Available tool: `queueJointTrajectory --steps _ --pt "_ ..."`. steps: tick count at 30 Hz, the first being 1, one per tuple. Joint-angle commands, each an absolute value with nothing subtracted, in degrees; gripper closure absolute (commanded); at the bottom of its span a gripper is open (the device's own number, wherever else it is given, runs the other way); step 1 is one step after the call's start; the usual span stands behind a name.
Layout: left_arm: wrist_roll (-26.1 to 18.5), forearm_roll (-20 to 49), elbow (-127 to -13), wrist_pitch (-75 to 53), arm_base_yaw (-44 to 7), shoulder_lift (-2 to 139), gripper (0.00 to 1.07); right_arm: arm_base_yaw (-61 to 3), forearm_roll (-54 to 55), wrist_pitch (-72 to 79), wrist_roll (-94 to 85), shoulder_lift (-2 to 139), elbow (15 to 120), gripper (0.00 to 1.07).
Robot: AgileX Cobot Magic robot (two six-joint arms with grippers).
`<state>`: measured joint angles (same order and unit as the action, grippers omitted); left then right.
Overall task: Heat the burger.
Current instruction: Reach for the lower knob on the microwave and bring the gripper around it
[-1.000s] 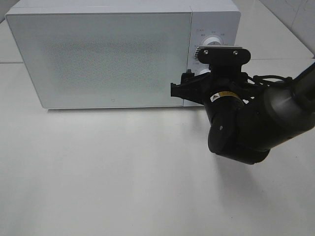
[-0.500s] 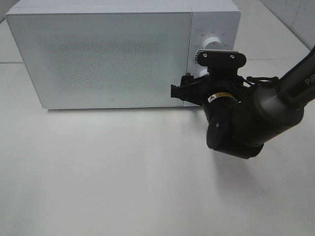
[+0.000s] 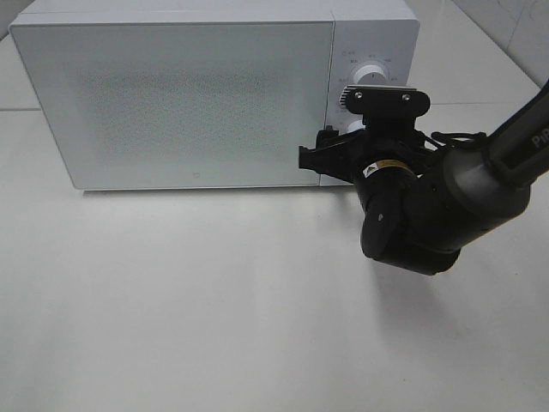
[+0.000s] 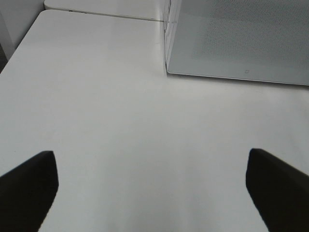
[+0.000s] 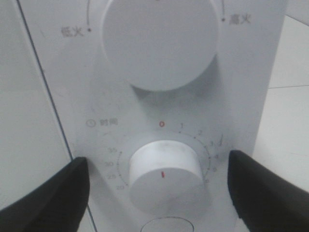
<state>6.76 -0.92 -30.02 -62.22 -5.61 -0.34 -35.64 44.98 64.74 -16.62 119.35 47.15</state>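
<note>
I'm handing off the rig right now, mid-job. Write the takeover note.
Left gripper: open, empty, over the table near the microwave.
Right gripper: open, one finger on each side of the lower timer knob, not closed on it.
Burger: not in view.
Done: the door is shut.
Left: probably grip and turn the knob to start heating.

A matte white tabletop, evenly lit, with perhaps pale tiles beyond.

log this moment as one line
microwave door: shut | right gripper: open, straddling lower dial, not touching | left gripper: open over table | burger: not in view
</note>
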Motion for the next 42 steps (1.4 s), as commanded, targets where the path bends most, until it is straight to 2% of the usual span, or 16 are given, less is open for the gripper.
queueJointTrajectory --steps 1,3,4,5,6,7,8,9,10,11,12,13,14,29,42 --pt "6.93 -0.69 -29.85 -61.42 -5.5 -1.32 0.09 -35.29 44.0 66.58 -16.27 119.35 47.9 0.41" --pt "6.93 -0.69 -29.85 -61.42 -5.5 -1.32 0.09 -35.29 44.0 66.58 -16.27 119.35 47.9 0.44" --pt "6.93 -0.69 -29.85 -61.42 -5.5 -1.32 0.09 -35.29 44.0 66.58 -16.27 119.35 47.9 0.56" --pt "6.93 -0.69 -29.85 -61.42 -5.5 -1.32 0.09 -35.29 44.0 66.58 -16.27 119.35 47.9 0.56" --pt "6.93 -0.69 -29.85 -61.42 -5.5 -1.32 0.09 -35.29 44.0 66.75 -16.27 119.35 47.9 0.68" --pt "6.93 -0.69 -29.85 -61.42 -5.5 -1.32 0.09 -35.29 44.0 66.86 -16.21 119.35 47.9 0.75" --pt "6.93 -0.69 -29.85 -61.42 -5.5 -1.32 0.09 -35.29 44.0 66.86 -16.21 119.35 47.9 0.75" --pt "6.93 -0.69 -29.85 -61.42 -5.5 -1.32 0.09 -35.29 43.77 67.32 -15.81 119.35 47.9 0.87" --pt "6.93 -0.69 -29.85 -61.42 -5.5 -1.32 0.09 -35.29 43.6 67.61 -15.58 119.35 47.9 0.93" --pt "6.93 -0.69 -29.85 -61.42 -5.5 -1.32 0.09 -35.29 43.6 67.61 -15.58 119.35 47.9 0.93" --pt "6.93 -0.69 -29.85 -61.42 -5.5 -1.32 0.09 -35.29 43.37 68.18 -15.36 119.35 47.9 1.01" --pt "6.93 -0.69 -29.85 -61.42 -5.5 -1.32 0.09 -35.29 43.37 68.18 -15.36 119.35 47.9 1.01" --pt "6.93 -0.69 -29.85 -61.42 -5.5 -1.32 0.09 -35.29 43.37 68.7 -15.36 119.35 47.9 1.07" --pt "6.93 -0.69 -29.85 -61.42 -5.5 -1.32 0.09 -35.29 38.27 75.75 -8.65 119.35 47.9 1.07" --pt "6.93 -0.69 -29.85 -61.42 -5.5 -1.32 0.09 -35.29 34.26 76.66 26.7 119.35 47.9 1.07"
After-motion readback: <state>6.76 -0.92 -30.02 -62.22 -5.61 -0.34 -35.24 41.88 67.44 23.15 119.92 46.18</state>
